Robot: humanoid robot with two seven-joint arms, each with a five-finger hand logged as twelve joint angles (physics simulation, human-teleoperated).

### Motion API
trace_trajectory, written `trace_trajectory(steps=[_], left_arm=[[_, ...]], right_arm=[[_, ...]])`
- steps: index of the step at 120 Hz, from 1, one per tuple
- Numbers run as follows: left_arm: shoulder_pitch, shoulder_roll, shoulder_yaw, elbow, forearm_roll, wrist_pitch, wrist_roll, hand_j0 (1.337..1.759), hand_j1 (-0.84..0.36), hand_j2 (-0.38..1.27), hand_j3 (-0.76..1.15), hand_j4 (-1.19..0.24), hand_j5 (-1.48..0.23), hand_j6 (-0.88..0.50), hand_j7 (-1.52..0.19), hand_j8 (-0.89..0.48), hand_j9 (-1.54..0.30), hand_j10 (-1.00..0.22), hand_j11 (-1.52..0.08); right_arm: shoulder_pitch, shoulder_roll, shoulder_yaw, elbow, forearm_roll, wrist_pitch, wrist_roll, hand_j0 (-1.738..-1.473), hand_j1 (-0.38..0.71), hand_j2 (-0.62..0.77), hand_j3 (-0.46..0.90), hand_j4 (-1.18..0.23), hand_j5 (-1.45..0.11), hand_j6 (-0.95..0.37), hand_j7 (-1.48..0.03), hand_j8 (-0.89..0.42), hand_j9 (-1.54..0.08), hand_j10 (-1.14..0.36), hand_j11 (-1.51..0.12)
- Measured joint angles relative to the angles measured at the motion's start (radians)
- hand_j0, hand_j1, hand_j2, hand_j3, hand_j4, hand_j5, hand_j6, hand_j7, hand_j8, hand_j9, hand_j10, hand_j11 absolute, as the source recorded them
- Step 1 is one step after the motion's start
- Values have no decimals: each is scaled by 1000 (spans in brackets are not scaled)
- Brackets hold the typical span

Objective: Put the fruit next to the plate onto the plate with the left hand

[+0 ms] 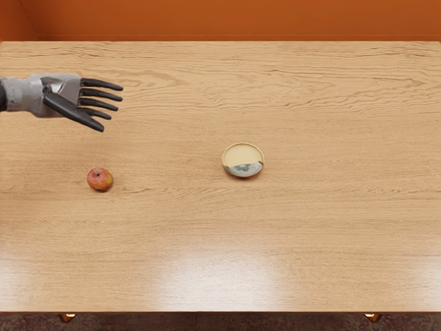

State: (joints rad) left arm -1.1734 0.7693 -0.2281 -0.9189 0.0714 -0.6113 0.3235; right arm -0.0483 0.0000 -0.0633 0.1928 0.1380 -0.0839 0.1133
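Head view: looking down at a slant over a wide wooden table (310, 227), with an orange wall (227, 19) behind its far edge.
Left arm: a grey forearm (17, 94) comes in from the left edge, high in the picture, over the far left part of the table.
Left hand (74, 98): released, grasping nothing.
Fingers (103, 85): dark, straight and fanned out, pointing to the right. The thumb sits lowest and slants down to the right.
Apple (100, 179): a small red fruit with a yellowish patch, resting on the bare wood in the left part of the table, nearer to us than the hand.
Apple and hand: apart. The apple lies below the fingertips in the picture, with open wood between them.
Plate (238, 155): a small round dish, pale cream inside with a dark grey smear along its lower right, sitting near the middle of the table.
Apple and plate: well apart. The apple is off to the plate's left and a little nearer the front edge, on the table and not on the plate.
Table surface: light grain running side to side, with a soft bright sheen near the front edge.
Under the front edge: a left stub (67, 317) and a right stub (372, 317), orange-brown, too small to tell what they are.
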Motion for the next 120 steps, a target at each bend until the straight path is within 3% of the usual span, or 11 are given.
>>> trace_trajectory(steps=[12, 22, 34, 45, 61, 76, 98, 109, 120], left_arm=[[-1, 0, 1, 0, 19, 0, 2, 1658, 54, 50, 0, -247, -320, -246, -320, -246, -320, -246, -320], [-3, 12, 23, -25, 50, 0, 29, 1658, 54, 50, 0, -247, -320, -246, -320, -246, -320, -246, -320], [-10, 95, 39, -159, 121, 7, 89, 1658, 54, 50, 0, -247, -321, -247, -320, -247, -320, -247, -320], [-21, 142, 45, -315, 224, 137, 149, 1658, 54, 50, 0, -247, -321, -247, -321, -247, -321, -247, -320], [-49, 140, 85, -403, 347, 336, 243, 1658, 54, 50, 0, -248, -321, -249, -321, -249, -321, -248, -321], [-171, 137, 211, -428, 384, 490, 274, 1658, 54, 51, 0, -249, -321, -249, -321, -249, -321, -249, -321], [-353, 63, 518, -477, 397, 727, 285, 1658, 55, 51, 0, -250, -321, -250, -321, -250, -321, -249, -321], [-468, -28, 695, -501, 373, 860, 286, 1658, 55, 52, 0, -250, -321, -251, -321, -251, -321, -250, -321], [-618, -185, 915, -542, 281, 1022, 287, 1658, 55, 51, 0, -249, -321, -250, -321, -250, -321, -249, -321]], right_arm=[[0, 0, 0, 1, 0, 0, 2, -1658, -307, -7, 0, -35, -45, -35, -45, -35, -45, -35, -45], [-1, 0, 1, 0, 0, 0, 2, -1658, -308, -7, 0, -35, -45, -35, -45, -35, -45, -35, -45], [-1, 0, 2, -1, 0, 0, 2, -1658, -308, -7, 0, -35, -45, -35, -45, -35, -45, -35, -45], [-1, 0, 2, -2, 0, 0, 2, -1658, -307, -7, 0, -35, -45, -35, -45, -35, -45, -35, -45], [-1, 0, 2, -3, 0, 0, 1, -1658, -307, -7, 0, -35, -45, -35, -45, -35, -45, -35, -45], [-1, 0, 2, -4, 1, 0, 1, -1658, -307, -7, 0, -35, -45, -35, -45, -35, -45, -35, -45], [-1, 0, 3, -5, 2, 0, 0, -1658, -308, -7, 0, -35, -45, -35, -45, -35, -45, -35, -45], [-1, 0, 3, -5, 2, 0, 0, -1658, -307, -7, 0, -35, -45, -35, -45, -35, -45, -35, -45], [-1, 0, 3, -6, 3, 0, 0, -1658, -308, -7, 0, -35, -45, -35, -45, -35, -45, -35, -45]])
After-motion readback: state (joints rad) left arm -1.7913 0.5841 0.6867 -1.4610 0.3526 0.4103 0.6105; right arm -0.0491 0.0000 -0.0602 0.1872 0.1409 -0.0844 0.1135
